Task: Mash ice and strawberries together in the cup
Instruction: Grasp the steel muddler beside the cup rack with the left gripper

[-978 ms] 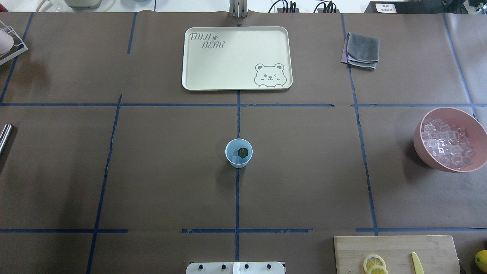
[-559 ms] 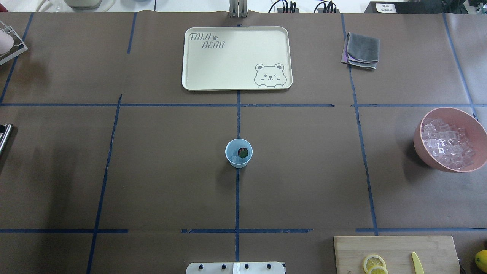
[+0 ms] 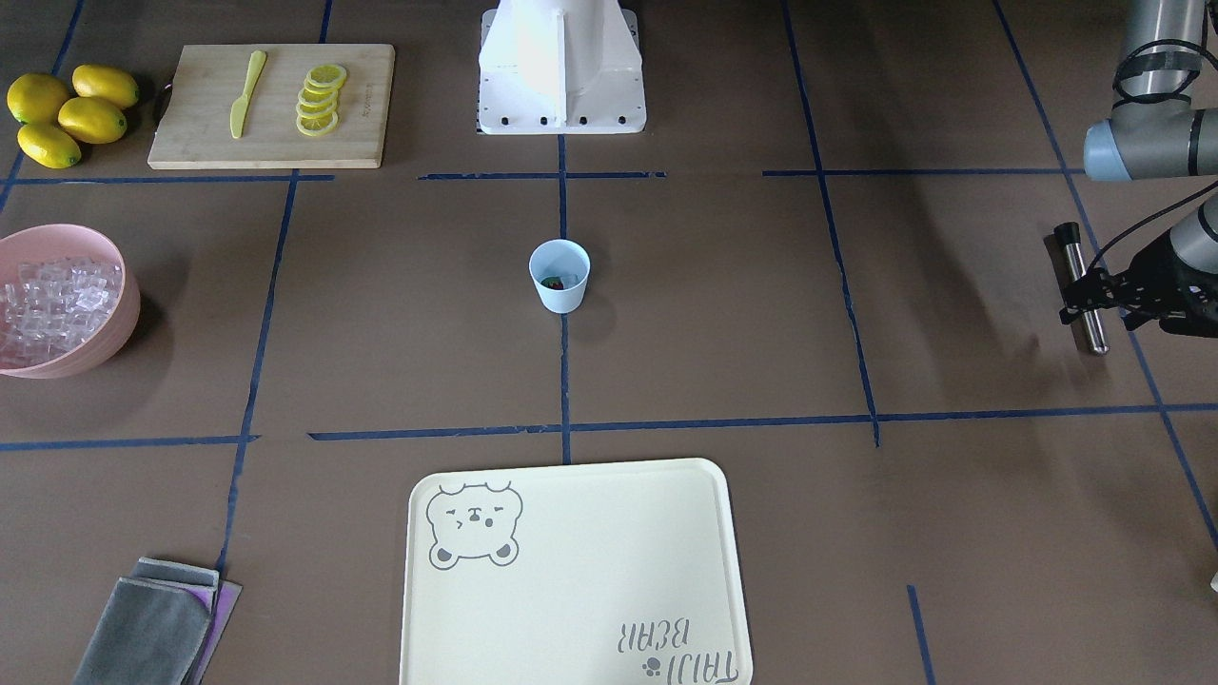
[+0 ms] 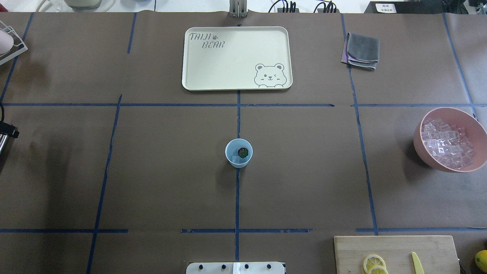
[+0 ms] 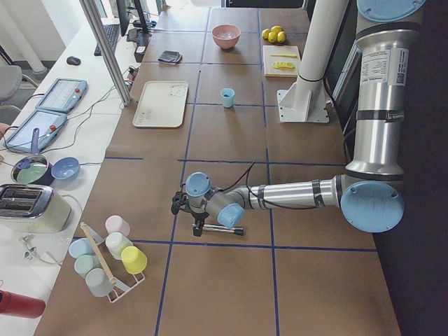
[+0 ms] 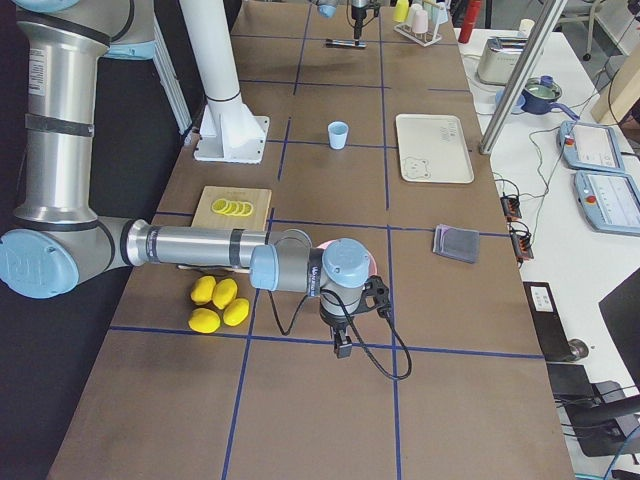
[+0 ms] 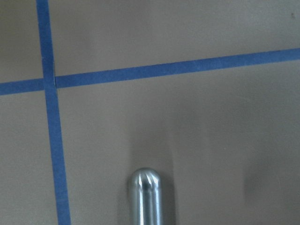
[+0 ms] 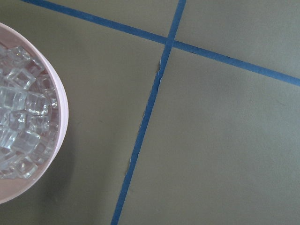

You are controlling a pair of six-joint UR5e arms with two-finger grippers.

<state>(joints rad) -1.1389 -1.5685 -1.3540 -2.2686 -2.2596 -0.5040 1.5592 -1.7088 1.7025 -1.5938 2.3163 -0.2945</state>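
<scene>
The pale-blue cup (image 4: 238, 153) stands upright at the table's centre with a dark-red strawberry (image 4: 242, 153) inside it. Ice (image 4: 447, 142) fills a pink bowl (image 4: 426, 154) at the right edge. My left gripper (image 3: 1090, 297) hangs at the far left edge, open, with its fingers either side of a metal rod (image 3: 1092, 328) lying on the table. The left wrist view shows the rod's rounded end (image 7: 145, 197). My right gripper (image 6: 343, 345) points down beside the pink bowl, open. The right wrist view shows the ice (image 8: 21, 136) at its left.
A cream bear tray (image 4: 236, 57) lies at the back centre, a folded grey cloth (image 4: 362, 50) to its right. A cutting board (image 4: 395, 247) with lemon slices and a yellow knife sits front right, whole lemons (image 3: 67, 109) beside it. A rack of cups (image 5: 112, 259) stands far left.
My left gripper has come into the overhead view at the left edge, over the metal rod. The cup and the bowl have not moved.
</scene>
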